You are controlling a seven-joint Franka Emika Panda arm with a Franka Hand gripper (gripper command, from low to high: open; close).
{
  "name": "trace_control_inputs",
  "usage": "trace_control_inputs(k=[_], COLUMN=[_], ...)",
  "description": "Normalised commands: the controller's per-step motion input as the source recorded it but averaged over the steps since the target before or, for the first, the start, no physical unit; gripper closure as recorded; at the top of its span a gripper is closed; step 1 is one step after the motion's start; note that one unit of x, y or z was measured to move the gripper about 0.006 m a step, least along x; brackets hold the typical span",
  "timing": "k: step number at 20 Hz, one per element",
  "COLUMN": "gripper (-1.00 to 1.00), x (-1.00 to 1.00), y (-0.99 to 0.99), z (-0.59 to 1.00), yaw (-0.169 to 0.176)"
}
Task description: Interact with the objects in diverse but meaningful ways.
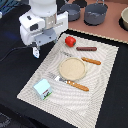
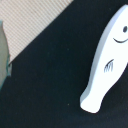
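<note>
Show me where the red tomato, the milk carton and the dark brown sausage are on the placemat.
red tomato (image 1: pixel 70 40), exterior view, middle of its round body.
milk carton (image 1: pixel 42 88), exterior view, middle of its pale blue top.
dark brown sausage (image 1: pixel 86 49), exterior view, midway along its length.

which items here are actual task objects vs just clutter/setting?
Task objects:
tomato
milk carton
sausage
white fish-shaped piece, seen in the wrist view

Just lying about:
plate
orange-handled cutlery, second piece
placemat
pots at the back

Gripper state: cannot tell.
</note>
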Motion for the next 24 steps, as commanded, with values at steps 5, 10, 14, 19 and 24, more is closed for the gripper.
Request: trace_control_inputs(k=[5,10,14,19,24], gripper=[-1.0,-1.0,1.0,1.0,1.0], x=[-0.68,-0.71,-0.65,-0.57,-0.53], y=[0.0,0.0,0.0,-0.03,0.1], z=[-0.48,-0.57,-0.58,-0.55,-0.28], yaw=[-0.028,-0.02,-0.008,0.0,0.0])
